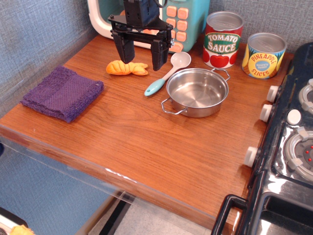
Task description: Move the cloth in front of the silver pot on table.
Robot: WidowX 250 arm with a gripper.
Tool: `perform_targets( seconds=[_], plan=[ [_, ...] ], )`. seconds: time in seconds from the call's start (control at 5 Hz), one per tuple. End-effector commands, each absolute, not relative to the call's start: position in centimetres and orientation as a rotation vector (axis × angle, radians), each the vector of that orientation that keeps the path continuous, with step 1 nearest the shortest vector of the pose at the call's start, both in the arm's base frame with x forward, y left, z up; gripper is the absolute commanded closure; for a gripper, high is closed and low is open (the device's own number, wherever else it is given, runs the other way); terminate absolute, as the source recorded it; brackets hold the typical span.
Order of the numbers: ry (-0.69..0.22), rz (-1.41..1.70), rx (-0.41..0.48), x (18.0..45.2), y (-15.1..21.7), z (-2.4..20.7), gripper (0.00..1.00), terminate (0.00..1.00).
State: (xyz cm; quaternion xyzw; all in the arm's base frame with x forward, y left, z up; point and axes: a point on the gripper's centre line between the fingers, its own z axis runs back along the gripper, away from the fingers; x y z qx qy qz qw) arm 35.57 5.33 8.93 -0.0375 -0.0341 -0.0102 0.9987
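Observation:
The dark purple folded cloth [62, 93] lies flat at the left edge of the reddish-brown table [146, 142]. The shiny silver pot [197, 91] stands empty right of centre, with two wire loop handles. My black gripper [142, 58] hangs open and empty at the back of the table, above an orange toy food piece. It is behind and to the right of the cloth and left of the pot, touching neither.
An orange croissant-like toy [126, 68] lies under the gripper. A white spoon with a teal handle [167, 74] lies beside the pot. Tomato sauce can [223, 39] and pineapple can [264, 55] stand at the back. A toy microwave [186, 19] is behind; a black stove [293, 142] at right.

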Motion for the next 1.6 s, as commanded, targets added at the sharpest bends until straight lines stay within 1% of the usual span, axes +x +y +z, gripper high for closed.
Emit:
perform_targets(
  seconds=[0.0, 0.2, 0.4, 0.6, 0.8, 1.0, 1.2, 1.4],
  plan=[
    [-0.068, -0.02, -0.075, 35.6, 5.3, 8.9, 0.0, 0.0],
    [-0.106, -0.063, -0.19, 35.4, 5.4, 8.7, 0.0, 0.0],
    [-0.149, -0.163, -0.231, 34.5, 6.4, 8.9, 0.0, 0.0],
    [-0.146, -0.173, -0.18, 33.2, 8.9, 9.6, 0.0, 0.0],
    [-0.1, -0.18, -0.089, 31.2, 11.8, 9.4, 0.0, 0.0],
    [-0.091, -0.151, -0.034, 29.7, 12.3, 9.7, 0.0, 0.0],
    [-0.087, -0.128, -0.003, 28.7, 13.5, 8.9, 0.0, 0.0],
    [-0.115, -0.103, 0.031, 28.6, 15.0, 8.2, 0.0, 0.0]
  ],
)
